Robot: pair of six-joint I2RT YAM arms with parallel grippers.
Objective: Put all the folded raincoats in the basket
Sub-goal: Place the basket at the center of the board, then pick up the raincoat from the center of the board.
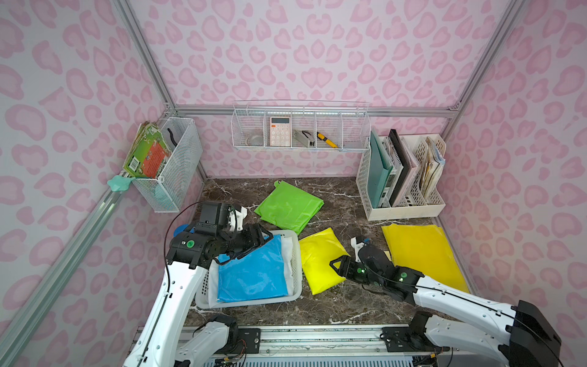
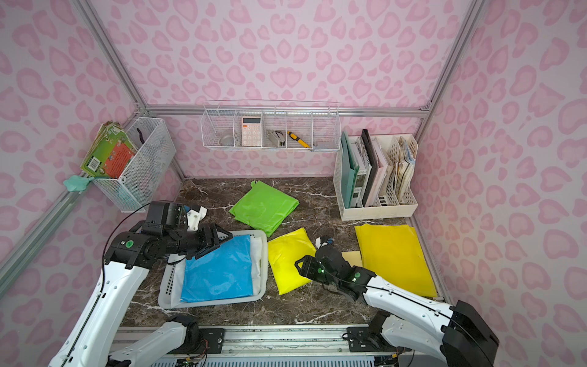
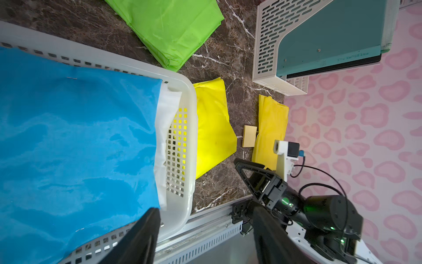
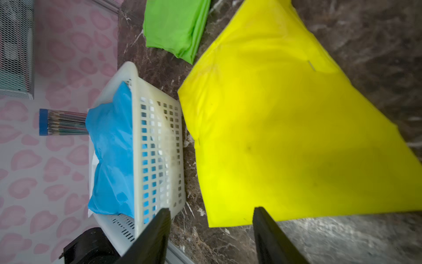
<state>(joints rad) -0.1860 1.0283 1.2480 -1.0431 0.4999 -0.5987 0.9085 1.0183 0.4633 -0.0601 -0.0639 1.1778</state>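
Basket [image 1: 297, 254]: blue raincoat [image 1: 254, 273] inside (white sheet [image 1: 287, 251] beneath).
Yellow raincoat [image 1: 317, 260]: basket's 3 o'clock.
Left gripper [image 1: 265, 240], right gripper [image 1: 336, 265]: jaws apart, empty.

Three walls [image 1: 317, 47] covered in pale pink paper with darker pink heart-like blotches close in a dark brown marble counter [image 1: 343, 197] veined with white. Grey aluminium profiles [image 1: 286, 111] run along the wall corners and across the back wall. A white wire rack [image 1: 354, 133] hangs on the back wall and a white mesh basket [image 1: 181, 165] on the left wall. A perforated white file holder [image 1: 409, 209] stands in the counter's far right corner. A metal rail [image 1: 317, 336] lines the counter's near edge. The light is bright and even.
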